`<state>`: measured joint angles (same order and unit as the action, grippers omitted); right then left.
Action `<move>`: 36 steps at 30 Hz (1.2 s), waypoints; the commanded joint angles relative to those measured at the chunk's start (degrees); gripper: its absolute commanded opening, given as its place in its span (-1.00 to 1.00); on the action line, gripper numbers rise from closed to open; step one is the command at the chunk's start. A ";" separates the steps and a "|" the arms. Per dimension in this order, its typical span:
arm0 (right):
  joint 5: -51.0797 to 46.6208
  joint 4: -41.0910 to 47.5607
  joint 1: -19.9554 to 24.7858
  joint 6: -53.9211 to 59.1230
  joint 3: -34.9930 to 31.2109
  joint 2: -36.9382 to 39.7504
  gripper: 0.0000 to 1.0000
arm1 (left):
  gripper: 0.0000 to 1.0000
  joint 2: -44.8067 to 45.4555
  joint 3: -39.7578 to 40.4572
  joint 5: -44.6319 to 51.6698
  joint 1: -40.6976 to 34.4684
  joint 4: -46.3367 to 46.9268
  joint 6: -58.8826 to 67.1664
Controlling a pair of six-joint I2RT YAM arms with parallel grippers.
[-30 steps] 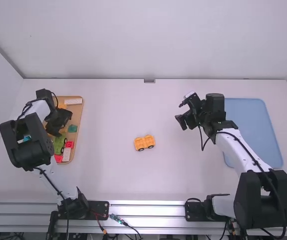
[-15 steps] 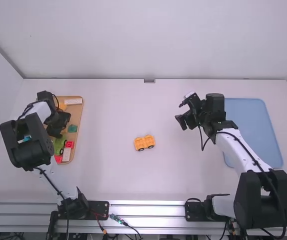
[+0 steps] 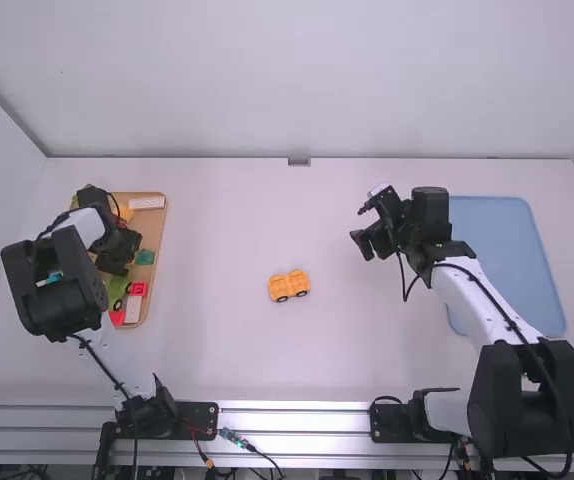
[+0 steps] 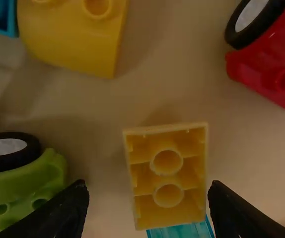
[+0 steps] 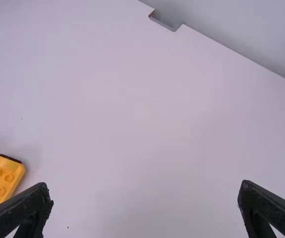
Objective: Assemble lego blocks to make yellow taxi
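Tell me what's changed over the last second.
The left claw has shifted a little toward the arms' bases and slightly right, over the wooden tray. It is open now; I see nothing taken hold of or let go. The right claw, the yellow car base and the blue tray stayed put.

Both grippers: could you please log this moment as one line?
left gripper open over upturned yellow plastic block in tan tray; right gripper open; yellow wheeled plastic base on white table
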<state>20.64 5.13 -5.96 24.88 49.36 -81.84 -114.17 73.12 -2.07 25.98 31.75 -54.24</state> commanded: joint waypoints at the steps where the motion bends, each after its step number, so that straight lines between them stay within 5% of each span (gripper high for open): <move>1: 0.55 0.15 -0.07 -0.20 -0.47 0.52 0.98 | 0.24 -0.50 -0.44 -0.72 -0.15 0.13 -0.39; 25: 0.55 0.15 -0.09 -0.17 -0.47 0.52 0.98 | -0.39 -0.50 -0.44 -0.75 -0.15 -0.55 -0.39; 31: 0.52 0.10 -0.07 -0.15 -0.47 0.52 0.99 | -0.32 -0.50 -0.44 -0.90 -0.31 -0.28 -0.28; 36: 0.37 0.06 -0.07 -0.13 -0.47 0.52 0.98 | -0.91 -0.48 0.04 -0.70 0.00 0.22 1.86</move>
<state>20.67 5.10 -5.96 24.99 49.36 -81.84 -114.13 73.32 -2.22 25.98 31.64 -53.56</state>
